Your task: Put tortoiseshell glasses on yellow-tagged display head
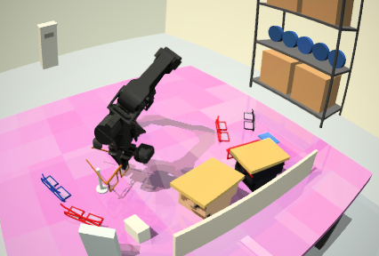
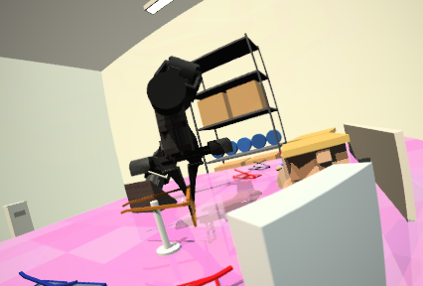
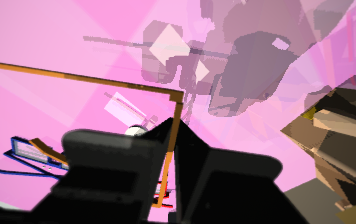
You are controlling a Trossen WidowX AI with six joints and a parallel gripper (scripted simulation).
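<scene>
Nearest the top camera, a white block (image 1: 98,240) and a smaller cream cube (image 1: 137,228) stand on the pink worktop (image 1: 38,133), with a curved cream partition (image 1: 247,204) to their right. Just beyond lie red glasses (image 1: 83,215) and blue glasses (image 1: 56,187). Behind these, a small white stand (image 1: 101,181) rises from the worktop, and the hand (image 1: 120,168) hangs just beside it, clamped narrowly on the tortoiseshell glasses (image 1: 104,171). The wrist view shows the orange-brown frame pinched between the dark fingers, one temple stretching away to the left; the glasses are in the air above the stand, tilted, well apart from both heads. Right of the hand, behind the partition, sit two display heads with flat yellow tops: a light-skinned one (image 1: 207,182) nearer and a dark one (image 1: 260,157) further; no yellow tag is discernible on either. Beyond them lie another red pair (image 1: 221,129) and a black pair (image 1: 249,120). Farthest back stands a metal shelf (image 1: 305,58).
</scene>
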